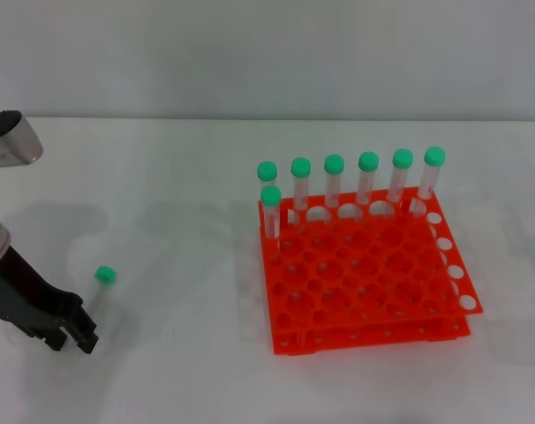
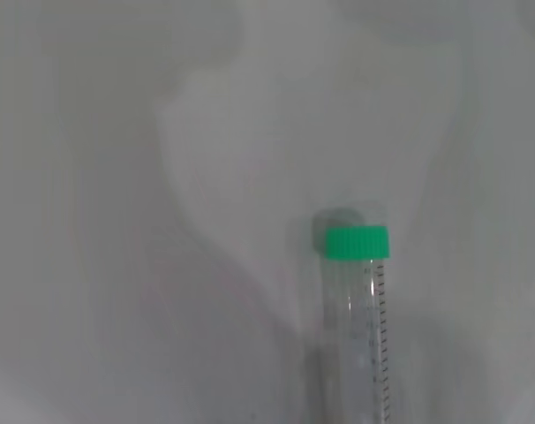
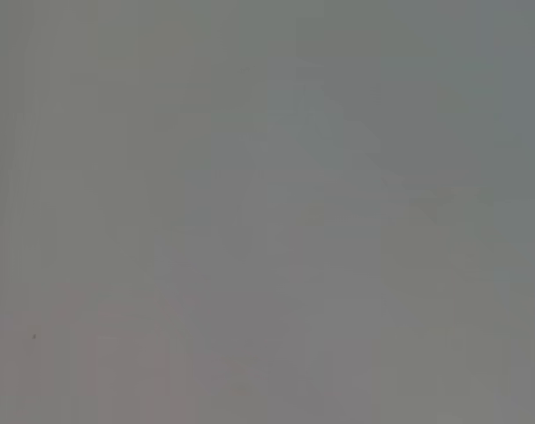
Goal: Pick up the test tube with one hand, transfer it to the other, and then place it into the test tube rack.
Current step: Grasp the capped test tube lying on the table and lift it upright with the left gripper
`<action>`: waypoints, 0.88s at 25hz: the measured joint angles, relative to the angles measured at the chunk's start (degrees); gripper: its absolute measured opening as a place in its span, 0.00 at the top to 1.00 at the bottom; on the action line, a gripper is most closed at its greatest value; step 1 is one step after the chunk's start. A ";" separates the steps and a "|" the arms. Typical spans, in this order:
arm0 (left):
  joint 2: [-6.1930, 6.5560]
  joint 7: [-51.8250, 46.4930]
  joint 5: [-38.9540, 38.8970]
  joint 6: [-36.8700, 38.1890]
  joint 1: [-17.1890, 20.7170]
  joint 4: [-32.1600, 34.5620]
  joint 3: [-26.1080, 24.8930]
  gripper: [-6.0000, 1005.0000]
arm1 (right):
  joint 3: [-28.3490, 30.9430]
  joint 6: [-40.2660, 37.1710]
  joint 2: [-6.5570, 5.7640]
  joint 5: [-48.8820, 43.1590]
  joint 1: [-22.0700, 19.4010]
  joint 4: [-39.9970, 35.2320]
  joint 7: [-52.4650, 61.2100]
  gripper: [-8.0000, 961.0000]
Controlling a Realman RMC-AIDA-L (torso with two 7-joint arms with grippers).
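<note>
The tube (image 1: 101, 287) lies on the worktop (image 1: 179, 353), well apart from the rack (image 1: 365, 283), its lower end at the left claw (image 1: 73, 336), evidently positioned for pickup; whether that claw grips cannot be told.

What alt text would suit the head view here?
The left gripper sits low at a green-capped test tube on a white table. To the right, an orange rack holds seven capped tubes.
</note>
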 joint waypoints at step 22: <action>-0.45 -1.55 1.55 -1.47 0.29 1.49 0.00 0.66 | 0.00 -0.02 0.00 0.00 0.07 -0.38 -0.22 0.33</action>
